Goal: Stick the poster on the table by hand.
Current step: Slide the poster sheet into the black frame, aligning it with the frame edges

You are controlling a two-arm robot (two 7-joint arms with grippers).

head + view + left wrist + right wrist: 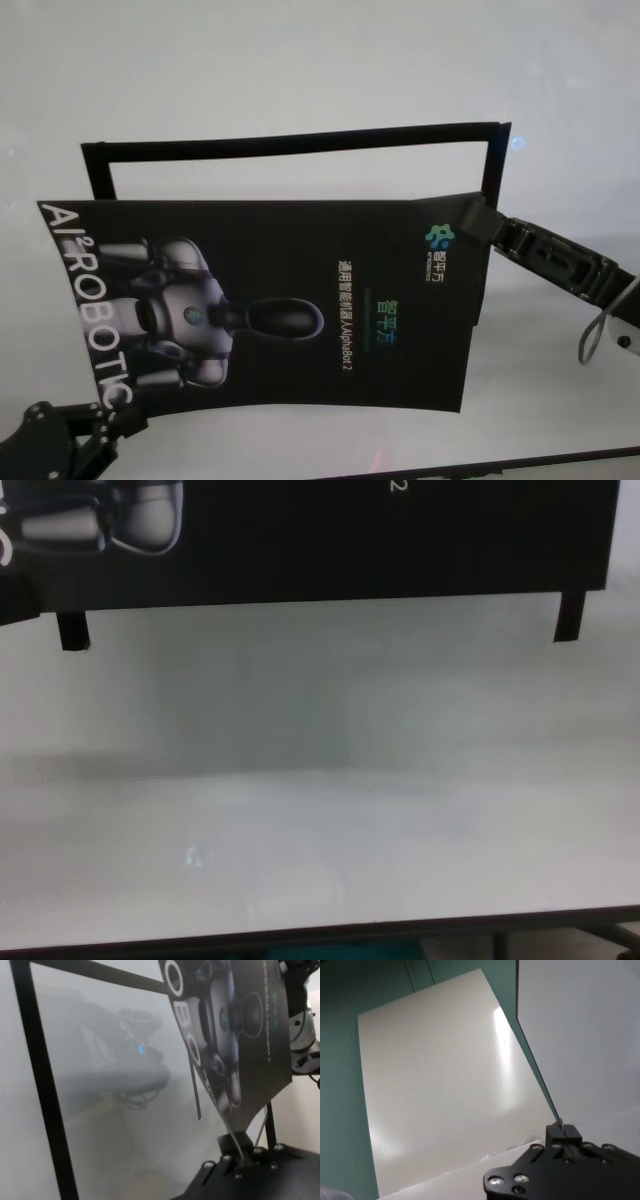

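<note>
Thin, floppy poster (290, 300) sags above the worktop (300, 80); left hand (100, 425) pinches its 7 o'clock corner, right hand (487, 222) its 2 o'clock corner.

The poster (270, 300) is a thin, flexible sheet with a smooth, slightly sheened black print; its back, seen from the right wrist, is plain glossy white that catches a bright highlight. The counter (330, 820) is smooth glossy white with a thin dark near edge. Flat black strips (300, 143) lie on it beyond the poster, matt. The left tool (240, 1152) and right tool (562, 1132) are matt black hard parts with bright metal screws.
</note>
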